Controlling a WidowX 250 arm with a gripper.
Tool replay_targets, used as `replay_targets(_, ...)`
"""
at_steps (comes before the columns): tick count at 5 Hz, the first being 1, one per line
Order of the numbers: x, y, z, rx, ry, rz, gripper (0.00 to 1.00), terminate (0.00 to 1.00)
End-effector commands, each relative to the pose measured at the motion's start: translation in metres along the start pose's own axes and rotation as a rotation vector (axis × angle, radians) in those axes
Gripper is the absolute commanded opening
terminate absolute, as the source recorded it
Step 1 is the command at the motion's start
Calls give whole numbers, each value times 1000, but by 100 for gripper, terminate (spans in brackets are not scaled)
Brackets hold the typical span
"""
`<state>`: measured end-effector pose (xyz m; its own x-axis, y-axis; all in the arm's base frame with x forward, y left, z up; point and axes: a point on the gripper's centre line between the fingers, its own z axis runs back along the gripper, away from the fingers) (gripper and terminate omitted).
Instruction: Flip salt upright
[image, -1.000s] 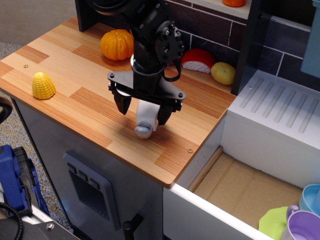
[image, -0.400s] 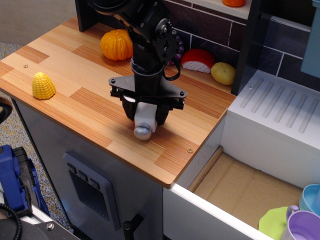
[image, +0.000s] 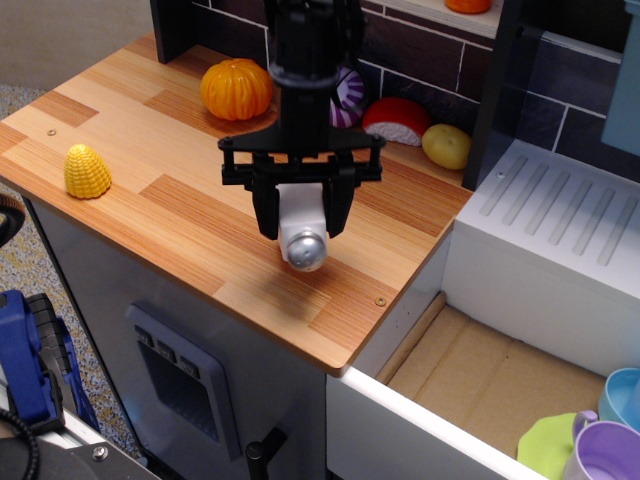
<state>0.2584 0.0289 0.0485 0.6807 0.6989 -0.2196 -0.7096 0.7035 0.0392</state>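
The salt (image: 301, 226) hangs in the black gripper (image: 301, 212), whose two fingers clamp the white block body from either side, with the silver-grey dome cap pointing down and toward the camera. It appears lifted clear of the wooden counter (image: 120, 130), a soft shadow lying on the wood below it. Behind the gripper, against the dark tiled back wall, a purple-and-white toy (image: 347, 97) shows partly beside the arm. The orange pumpkin (image: 234, 89) sits behind and left of the gripper; a red-and-white wedge (image: 396, 121) and a yellow potato (image: 446, 146) sit behind and right. A yellow corn piece (image: 87, 171) lies well apart to the left, near the counter's front edge.
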Motion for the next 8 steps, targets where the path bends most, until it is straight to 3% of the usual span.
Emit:
replay_targets(1, -5, 9, 11, -132, 221, 143, 0, 0)
replay_targets(3, -5, 25, 13, -220, 433, 262, 0, 0)
replay_targets(5, 8, 49, 8, -299, 654, 283, 0, 0)
replay_targets(8, 24, 64, -9, -264, 897, 228, 0, 0)
